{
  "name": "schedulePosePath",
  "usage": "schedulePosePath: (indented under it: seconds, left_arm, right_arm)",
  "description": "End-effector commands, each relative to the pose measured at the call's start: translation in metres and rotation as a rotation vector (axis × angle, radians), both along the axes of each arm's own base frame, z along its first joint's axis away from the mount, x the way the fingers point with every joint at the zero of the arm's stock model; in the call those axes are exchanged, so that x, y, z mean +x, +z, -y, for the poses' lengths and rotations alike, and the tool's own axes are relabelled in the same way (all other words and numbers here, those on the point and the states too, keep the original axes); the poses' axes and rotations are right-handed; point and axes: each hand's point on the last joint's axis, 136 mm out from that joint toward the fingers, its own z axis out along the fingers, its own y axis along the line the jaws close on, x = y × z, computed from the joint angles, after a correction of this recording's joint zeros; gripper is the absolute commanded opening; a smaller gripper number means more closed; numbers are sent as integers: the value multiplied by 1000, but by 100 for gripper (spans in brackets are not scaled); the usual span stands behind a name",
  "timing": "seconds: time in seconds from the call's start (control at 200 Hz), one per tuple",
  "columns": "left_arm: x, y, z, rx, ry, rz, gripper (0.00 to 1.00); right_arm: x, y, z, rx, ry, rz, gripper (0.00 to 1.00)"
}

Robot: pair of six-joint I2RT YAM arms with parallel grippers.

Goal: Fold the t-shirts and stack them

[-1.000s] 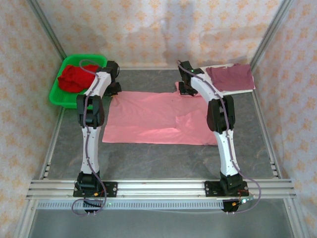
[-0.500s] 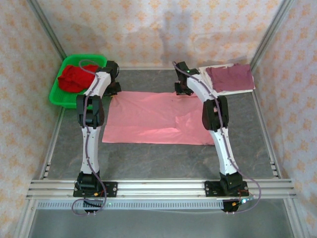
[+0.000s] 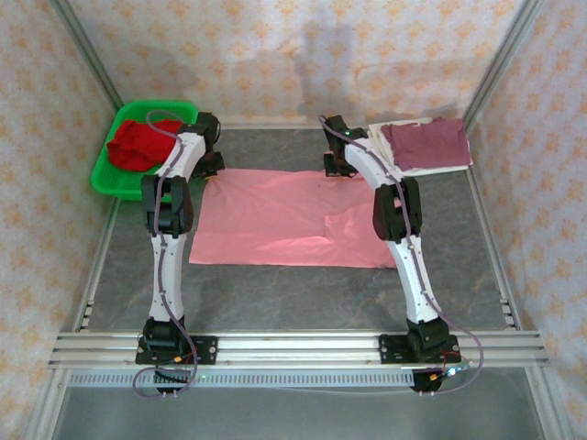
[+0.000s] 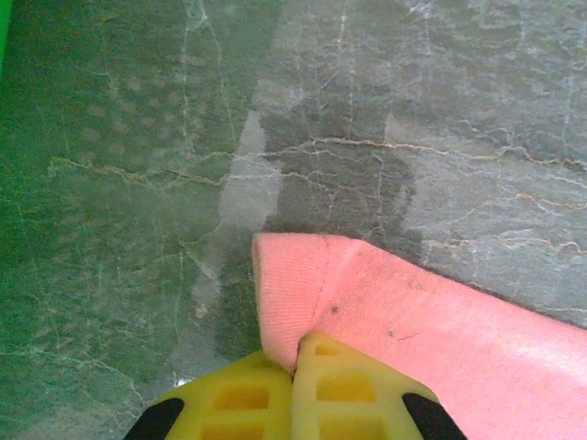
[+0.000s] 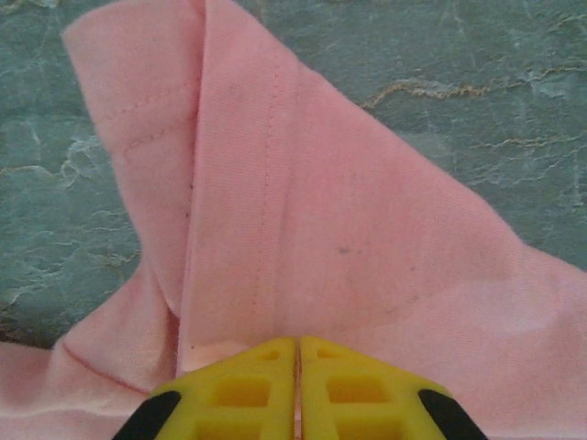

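Salmon-pink t-shirt (image 3: 284, 215) lies spread flat on the grey table (image 3: 293, 293), with both arms at its far edge. The left gripper (image 4: 295, 353) has its yellow pads pressed together on the shirt's corner; the hem curls up just ahead of the fingertips, and bare table lies beyond and to their left. The right gripper (image 5: 297, 353) is likewise closed, with a stitched fold of the same shirt rising directly ahead of its fingertips and cloth on either side. How much fabric sits between these pads cannot be told, since the contact lies at the frame's lower edge. A folded maroon t-shirt (image 3: 426, 142) rests to the right of the right gripper on what looks like a pale one. A red t-shirt (image 3: 138, 145) sits bunched in the green basket (image 3: 158, 104), to the left of the left gripper. The pink cotton looks light, limp and not slippery. It should drape and crease wherever it is unsupported, and a single-point lift would let it sag and twist. Seamed edges and corners such as these two offer the firmest hold, and lifting both evenly ought to keep the fold line straight.
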Motion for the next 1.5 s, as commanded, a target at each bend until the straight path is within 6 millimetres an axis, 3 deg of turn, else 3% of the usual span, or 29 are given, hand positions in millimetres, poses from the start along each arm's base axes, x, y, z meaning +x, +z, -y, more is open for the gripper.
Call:
schedulePosePath:
  seconds: [0.0,0.185,0.37,0.42,0.54,0.716,0.806,0.956,1.061,1.311,1.491]
  left_arm:
    - [1,13,-9,10,14,24,4]
    - [1,13,-9,12,14,24,3]
    - [2,17,-9,11,15,35,4]
    - [3,18,-9,11,17,38,3]
    - [2,18,-9,8,19,39,4]
    - [1,17,-8,7,19,32,3]
    - [1,16,-9,8,21,31,3]
    - [-1,13,-9,8,22,24,3]
    - [-1,11,-9,7,23,19,3]
    - [-2,10,-9,0,27,21,3]
    - [-2,7,-8,-8,27,19,3]
  right_arm:
    - [6,21,8,-36,-24,41,1]
    - [5,26,8,-23,-24,45,0]
    - [2,36,-10,66,11,56,0]
    - [1,37,-14,79,23,58,12]
    - [2,30,-17,79,24,59,28]
    - [5,13,-11,28,8,37,28]
    - [7,6,-6,-2,-4,31,20]
    - [10,7,3,-50,-29,48,12]
    - [11,10,4,-47,-27,49,13]
    - [3,23,-27,108,34,34,30]
    - [1,22,-41,190,31,34,33]
